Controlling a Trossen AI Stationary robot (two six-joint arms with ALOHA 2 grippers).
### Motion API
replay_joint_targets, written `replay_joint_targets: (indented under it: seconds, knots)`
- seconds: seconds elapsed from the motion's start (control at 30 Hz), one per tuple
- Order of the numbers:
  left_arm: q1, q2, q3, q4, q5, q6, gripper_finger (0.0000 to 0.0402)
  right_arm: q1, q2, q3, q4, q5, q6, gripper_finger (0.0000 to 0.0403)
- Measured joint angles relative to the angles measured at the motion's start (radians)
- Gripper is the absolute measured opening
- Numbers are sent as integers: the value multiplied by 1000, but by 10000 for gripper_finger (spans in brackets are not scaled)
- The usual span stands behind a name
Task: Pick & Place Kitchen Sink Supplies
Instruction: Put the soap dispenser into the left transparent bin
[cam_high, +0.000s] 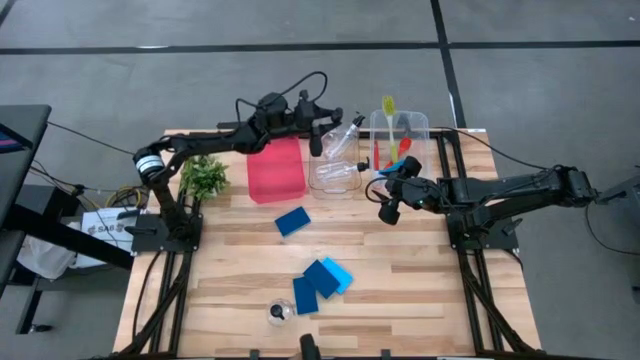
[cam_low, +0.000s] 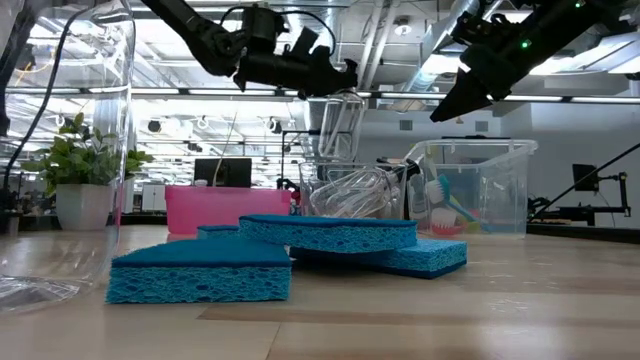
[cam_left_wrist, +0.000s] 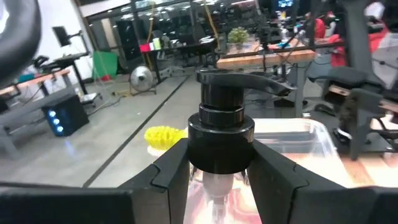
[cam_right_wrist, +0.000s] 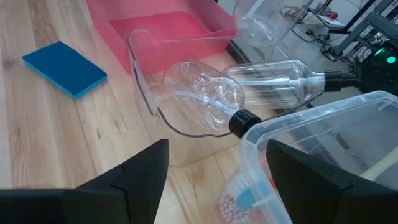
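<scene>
While left claw (cam_left_wrist: 214, 171) grips bottle (cam_left_wrist: 221, 134), right claw (cam_high: 390, 200) hovers open.

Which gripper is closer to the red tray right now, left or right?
Left. The left gripper hangs by the red tray's far right corner, shut on a clear bottle. The right gripper hovers open farther off to the tray's right, past the clear bin.

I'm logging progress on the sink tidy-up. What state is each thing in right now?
left gripper: shut on a bottle's black pump cap, raised over the bins
held bottle: lifted, tilted
bottle in smaller clear bin: lying on its side
brushes: standing in rectangular clear bin
red tray: empty
blue sponges: loose on table
right gripper: open, empty
</scene>
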Motion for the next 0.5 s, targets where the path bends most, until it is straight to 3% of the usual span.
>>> replay_joint_targets:
  seconds: [0.5]
  knots:
    - [20,5,0,3,-13,-29,146,0,0,0,0,0,0,265]
